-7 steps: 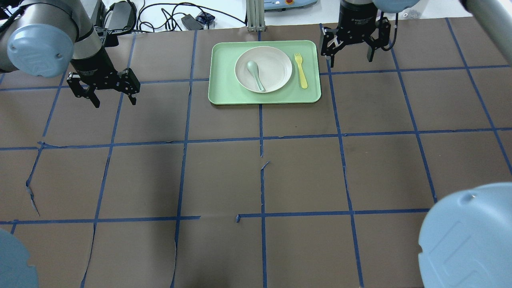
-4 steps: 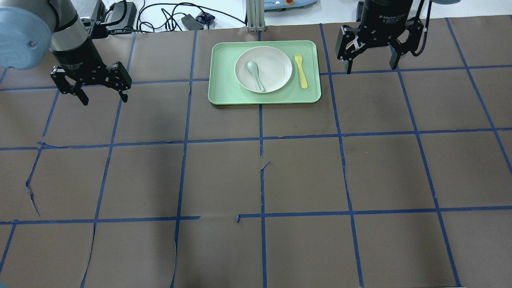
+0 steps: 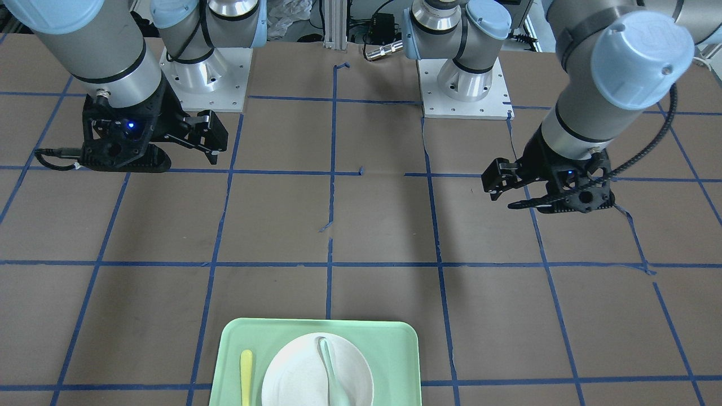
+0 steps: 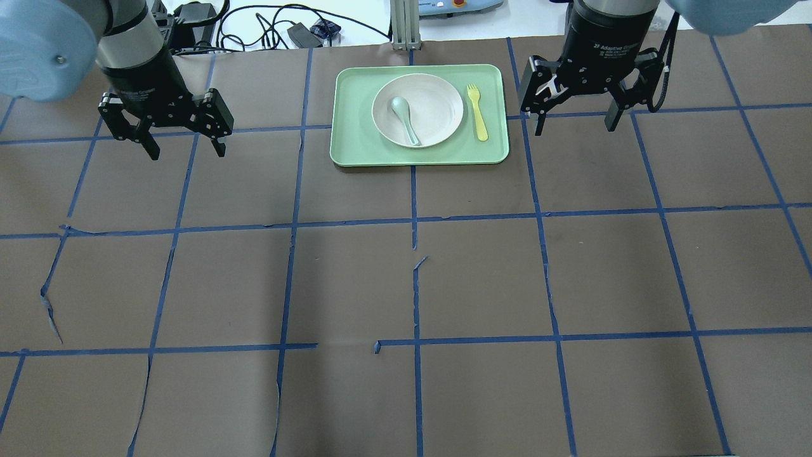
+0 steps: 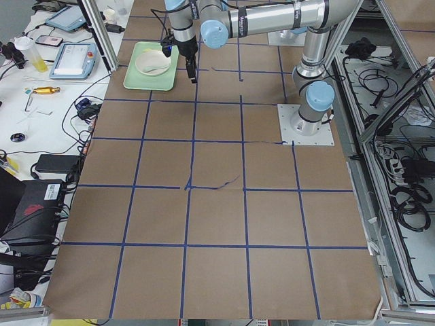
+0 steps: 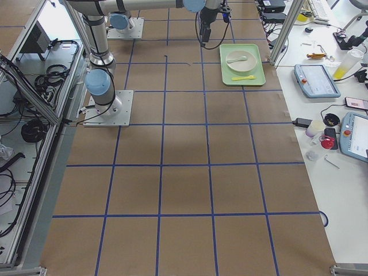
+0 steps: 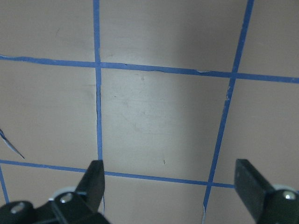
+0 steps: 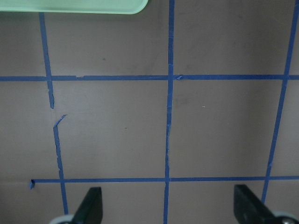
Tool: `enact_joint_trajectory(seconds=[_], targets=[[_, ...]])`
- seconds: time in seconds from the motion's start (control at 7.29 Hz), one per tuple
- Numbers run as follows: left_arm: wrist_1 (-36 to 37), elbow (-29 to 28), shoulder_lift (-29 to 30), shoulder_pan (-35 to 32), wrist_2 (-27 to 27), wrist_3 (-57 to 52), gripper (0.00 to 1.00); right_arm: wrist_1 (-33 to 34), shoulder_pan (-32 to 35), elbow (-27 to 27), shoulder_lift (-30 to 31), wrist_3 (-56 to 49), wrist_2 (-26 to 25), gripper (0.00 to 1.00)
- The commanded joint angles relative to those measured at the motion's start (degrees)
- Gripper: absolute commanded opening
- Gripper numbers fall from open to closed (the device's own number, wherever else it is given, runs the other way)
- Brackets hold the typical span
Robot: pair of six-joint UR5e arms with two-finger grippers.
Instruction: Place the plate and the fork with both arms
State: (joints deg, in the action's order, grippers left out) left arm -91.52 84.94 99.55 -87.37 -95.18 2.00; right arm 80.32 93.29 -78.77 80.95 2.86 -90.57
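The plate (image 4: 438, 106) sits on the light-green tray (image 4: 355, 143) at the far middle of the table (image 4: 406, 279), with a pale spoon (image 4: 405, 118) lying in it; the fork (image 4: 478, 113) lies on the tray just right of the plate, tines toward the far edge; neither is touched by any finger. The right gripper (image 4: 575, 129) hangs just right of the tray, near the fork but apart from it; its fingers (image 8: 91, 204) are spread wide with only bare table between them. The left gripper (image 4: 188, 152) is well apart from the tray on its left; its fingers (image 7: 96, 179) are likewise spread wide and hold nothing.

Against half a second ago, the left gripper has shifted right toward the tray; the right gripper has moved left and a little nearer, closing on the tray's right edge; plate, fork and spoon lie as they did.

The left arm (image 4: 133, 44) comes in from the far left corner and the right arm (image 4: 609, 25) from the far right; both wrists point down at the table.
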Motion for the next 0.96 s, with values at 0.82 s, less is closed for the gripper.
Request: enact_joint_trajectory(seconds=[0.82], targets=[[1.2,-0.1,-0.5,-3.1,0.6,-0.1,1.0,0.0,0.1,0.1,-0.1,0.0,-0.2,1.0]])
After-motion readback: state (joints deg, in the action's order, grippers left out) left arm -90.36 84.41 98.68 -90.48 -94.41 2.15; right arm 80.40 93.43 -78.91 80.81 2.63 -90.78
